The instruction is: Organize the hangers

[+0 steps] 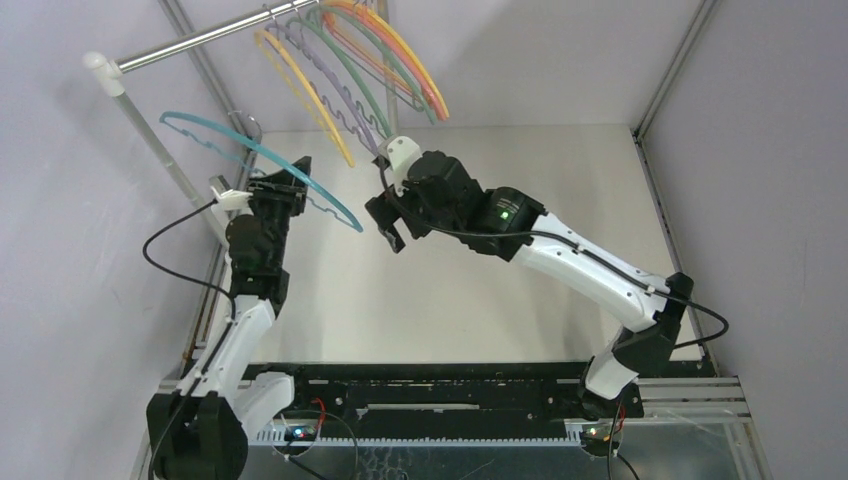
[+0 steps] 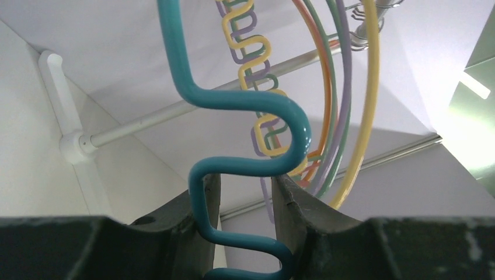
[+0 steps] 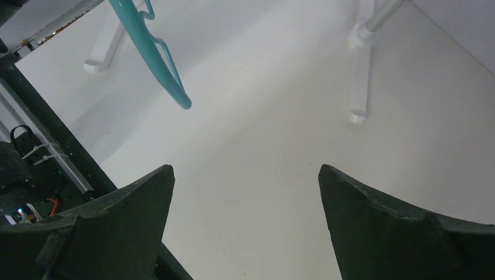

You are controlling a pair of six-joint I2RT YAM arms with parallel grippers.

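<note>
My left gripper (image 1: 280, 190) is shut on the wavy lower edge of a teal hanger (image 1: 215, 128). It holds the hanger in the air, below and in front of the silver rail (image 1: 190, 45). In the left wrist view the wavy teal bar (image 2: 257, 102) runs between my left gripper's (image 2: 245, 181) fingers and touches both. Several hangers hang together on the rail's right part: yellow (image 1: 305, 95), purple (image 1: 345, 105), green (image 1: 365, 85) and orange (image 1: 415, 75). My right gripper (image 1: 392, 232) is open and empty over the table, just right of the teal hanger's tip (image 3: 157, 58), its fingers (image 3: 245, 172) wide apart.
The rail rests on a white post (image 1: 150, 130) at the left. The rack's white feet (image 3: 362, 70) stand on the white table. Grey walls and aluminium frame bars close in the left, back and right sides.
</note>
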